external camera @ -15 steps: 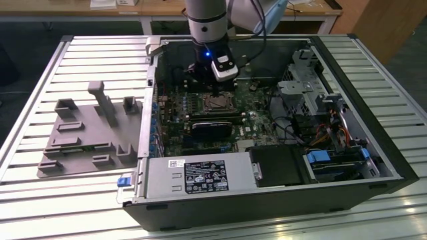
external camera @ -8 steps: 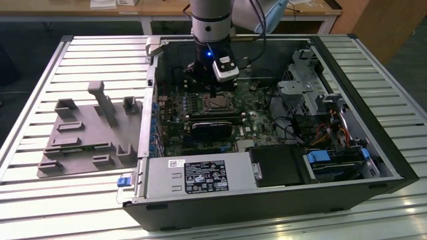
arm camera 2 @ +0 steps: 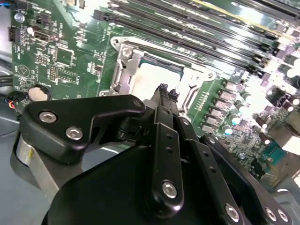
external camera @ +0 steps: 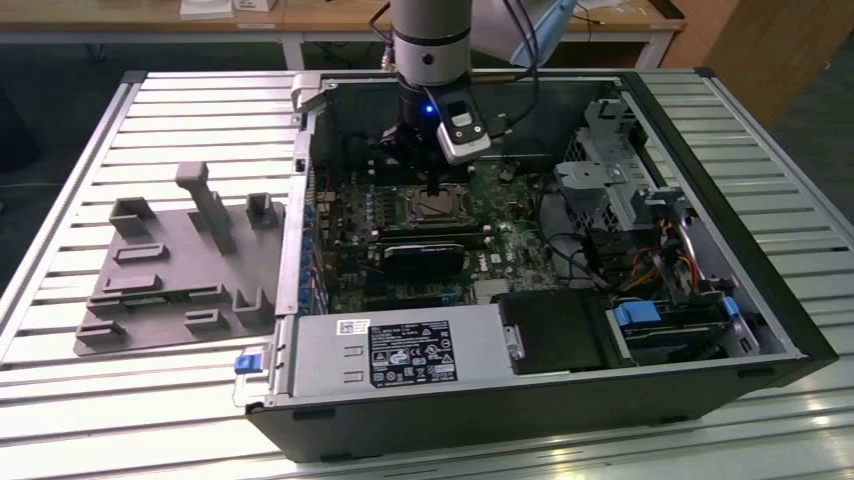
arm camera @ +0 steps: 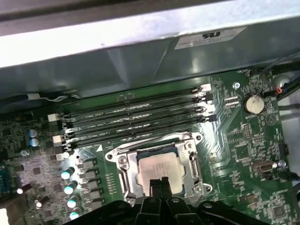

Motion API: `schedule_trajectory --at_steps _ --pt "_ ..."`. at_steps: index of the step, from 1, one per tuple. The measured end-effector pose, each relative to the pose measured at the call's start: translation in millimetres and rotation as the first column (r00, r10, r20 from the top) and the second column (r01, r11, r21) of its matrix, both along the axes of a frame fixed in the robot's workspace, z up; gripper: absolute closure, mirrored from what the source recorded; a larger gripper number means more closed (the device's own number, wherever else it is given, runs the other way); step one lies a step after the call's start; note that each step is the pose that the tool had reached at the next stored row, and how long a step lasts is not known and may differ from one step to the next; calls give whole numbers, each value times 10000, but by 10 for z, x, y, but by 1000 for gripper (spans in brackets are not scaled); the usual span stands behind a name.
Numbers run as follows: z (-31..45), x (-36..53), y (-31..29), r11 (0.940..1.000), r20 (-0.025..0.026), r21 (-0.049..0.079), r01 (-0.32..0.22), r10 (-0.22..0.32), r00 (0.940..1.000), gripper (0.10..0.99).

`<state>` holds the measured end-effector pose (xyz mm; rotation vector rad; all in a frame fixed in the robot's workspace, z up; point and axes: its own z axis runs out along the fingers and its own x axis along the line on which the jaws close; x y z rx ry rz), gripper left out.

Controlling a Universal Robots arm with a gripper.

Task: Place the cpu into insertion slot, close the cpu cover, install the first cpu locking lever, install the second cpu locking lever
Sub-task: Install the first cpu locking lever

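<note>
The gripper (arm camera: pixel 159 185) hangs just above the cpu (arm camera: pixel 157 166), fingers together, gripping nothing. Beneath it the cpu lies in the slot (arm camera: pixel 154 150), cover (arm camera: pixel 190 164) down around it.

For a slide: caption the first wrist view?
Pincer over the cpu seated in the insertion slot, cpu cover framing it.

— What colour is the cpu (arm camera: pixel 158 168)?
— Dull silver-grey, framed by the shinier silver cpu cover (arm camera: pixel 126 173). The motherboard (arm camera: pixel 243 145) around it is green, speckled with tiny pale parts.
— And the memory slots (arm camera: pixel 136 117)?
— Black, in parallel stripes. The gripper (arm camera: pixel 159 182) is black too. The table (external camera: pixel 67 400) is pale grey and ribbed.
</note>
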<state>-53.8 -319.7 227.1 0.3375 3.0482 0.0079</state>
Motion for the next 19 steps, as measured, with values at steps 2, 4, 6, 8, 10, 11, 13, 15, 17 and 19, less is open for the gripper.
schedule_trajectory --at_steps 2,4,6,8,10,11,13,15,17,19 --pt "-6 28 0 9999 -1 -1 -143 143 9999 984" --pt "-11 43 0 9997 -1 -2 -237 237 9997 984" --pt "-11 43 0 9997 -2 -1 -240 240 9997 984" --pt "-9 43 0 9997 -1 -1 -241 241 9997 984" --pt "14 43 0 9997 0 0 -241 241 9997 984" --pt "27 43 0 9997 0 0 -240 240 9997 984" --pt "58 43 0 9997 -1 -1 -240 240 9997 984" --pt "94 43 0 9997 0 0 -241 241 9997 984" --pt "127 43 0 9997 -1 -1 -241 241 9997 984" --pt "154 43 0 9997 -1 -1 -241 241 9997 984"
